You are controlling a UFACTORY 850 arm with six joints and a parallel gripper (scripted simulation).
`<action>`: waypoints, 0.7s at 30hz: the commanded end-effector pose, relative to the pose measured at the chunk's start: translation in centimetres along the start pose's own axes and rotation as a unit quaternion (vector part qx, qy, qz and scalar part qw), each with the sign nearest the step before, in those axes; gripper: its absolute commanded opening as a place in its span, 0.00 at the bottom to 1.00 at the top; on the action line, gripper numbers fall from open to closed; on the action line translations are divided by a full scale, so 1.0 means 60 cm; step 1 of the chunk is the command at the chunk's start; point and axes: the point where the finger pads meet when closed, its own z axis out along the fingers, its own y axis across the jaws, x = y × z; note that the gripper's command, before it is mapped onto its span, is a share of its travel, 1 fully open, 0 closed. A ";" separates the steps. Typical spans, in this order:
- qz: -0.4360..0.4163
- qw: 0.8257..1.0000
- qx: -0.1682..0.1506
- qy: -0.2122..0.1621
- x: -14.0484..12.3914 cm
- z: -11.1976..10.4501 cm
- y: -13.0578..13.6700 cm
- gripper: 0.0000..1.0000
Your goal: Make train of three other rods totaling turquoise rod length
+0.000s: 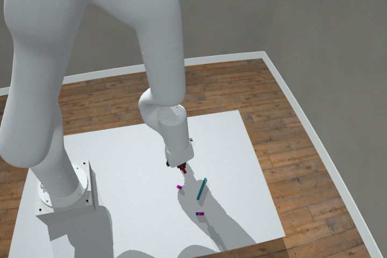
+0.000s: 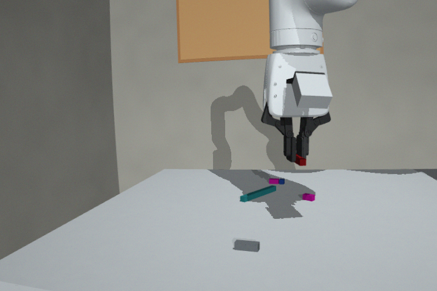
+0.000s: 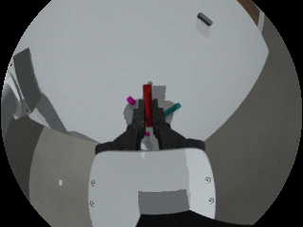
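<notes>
1. The gripper (image 2: 296, 158) hung above the table (image 2: 122, 219), its 2 fingers (image 2: 287, 143) clamped on the red rod (image 2: 300, 160).
2. In the wrist view the red rod (image 3: 148, 97) ran straight out past the fingertips, held near its middle.
3. From the top, the red rod (image 1: 183, 169) showed just under the gripper (image 1: 180, 165), clear of the table (image 1: 123, 145).
4. The turquoise rod (image 1: 201, 188) lay flat on the table, near the gripper and slanted.
5. 1 magenta rod (image 1: 179, 186) lay alone, beside the turquoise rod but apart from it.
6. A 2nd magenta rod (image 1: 201, 213) lay end to end with the blue rod (image 1: 196, 213), the 2 touching or nearly so; I could not tell which.
7. That pair sat beyond the lower end of the turquoise rod in the top view, apart from it.
8. In the exterior view the pair (image 2: 274, 180) lay behind the turquoise rod (image 2: 258, 193), and the lone magenta rod (image 2: 308, 196) to its right.
9. The grey rod (image 2: 246, 245) lay well apart from the others, nearer the exterior camera.
10. The arm's shadow fell across the turquoise, blue and magenta rods.
</notes>
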 end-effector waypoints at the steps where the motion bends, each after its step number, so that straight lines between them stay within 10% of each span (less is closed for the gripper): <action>1: 0.000 1.000 0.007 0.014 -0.001 -0.005 0.001 0.04; 21: 0.000 1.000 0.008 0.014 -0.001 -0.028 0.002 0.04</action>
